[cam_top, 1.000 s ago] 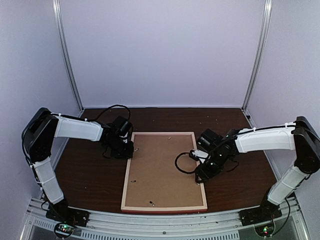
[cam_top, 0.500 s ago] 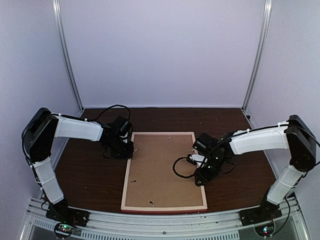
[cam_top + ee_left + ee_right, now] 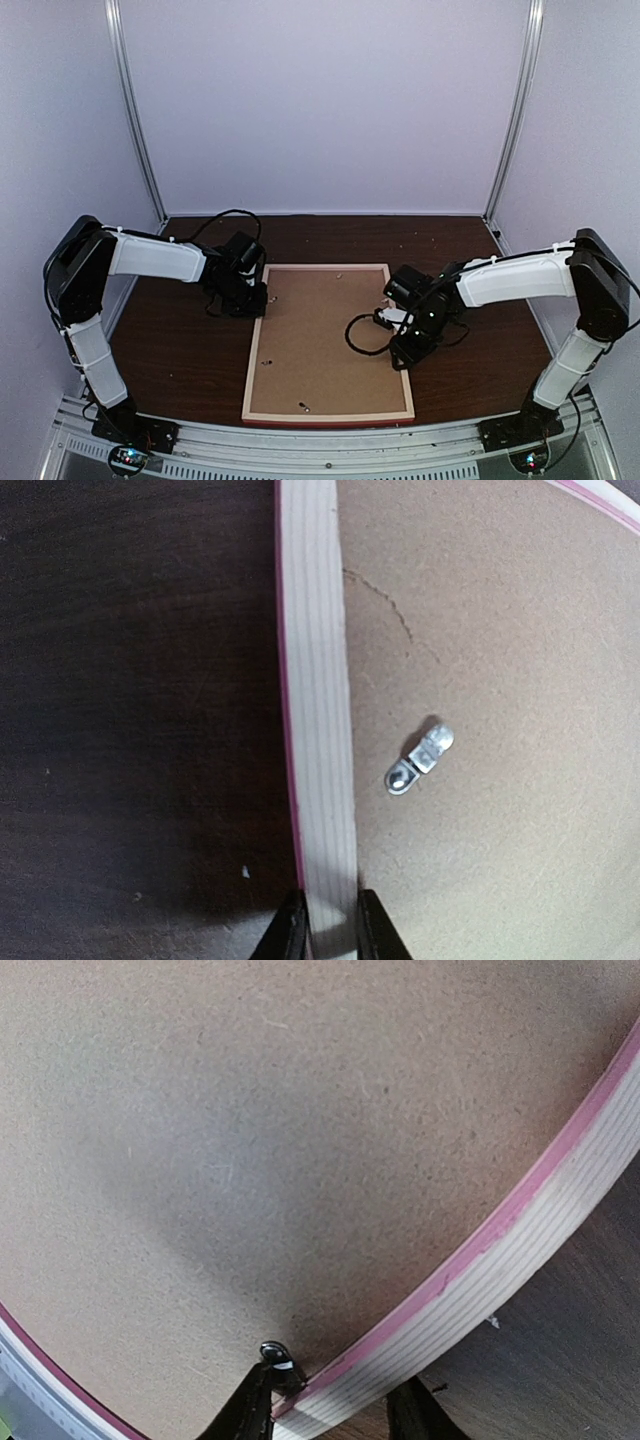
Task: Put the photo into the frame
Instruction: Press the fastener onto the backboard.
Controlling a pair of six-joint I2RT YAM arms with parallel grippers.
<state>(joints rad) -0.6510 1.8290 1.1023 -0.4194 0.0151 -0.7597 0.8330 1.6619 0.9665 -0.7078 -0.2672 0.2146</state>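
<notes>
Left gripper (image 3: 330, 932) clamps the left bar of the frame (image 3: 315, 680), close to the frame's far-left corner. Its dark fingers (image 3: 288, 938) press the pale wood from both sides, one on the outer pink-edged side and one on the inner side. The frame lies flat on the dark wood table (image 3: 130, 730), pale back up and pink face down, with pink showing along its outer edge and on some of its inner sides. A brown backing board (image 3: 500, 630) fills the frame's opening. A small silver metal clip (image 3: 420, 760) sits on the board just inside the left bar, tilted and apart from the wood. Right gripper (image 3: 335, 1405) is at the frame's right bar, about midway along it, with its fingers (image 3: 248, 1410) straddling the bar, one over the board side and one over the table side. Cannot tell whether they actually pinch the wood or just stand close around it. A small metal tab (image 3: 278, 1353) sits at the inner edge of that bar, touching the tip of the board-side finger. From the top camera, a black cable (image 3: 358, 335) from the right arm loops over the board just inside the right bar. Both arms reach in low from opposite sides of the frame.
</notes>
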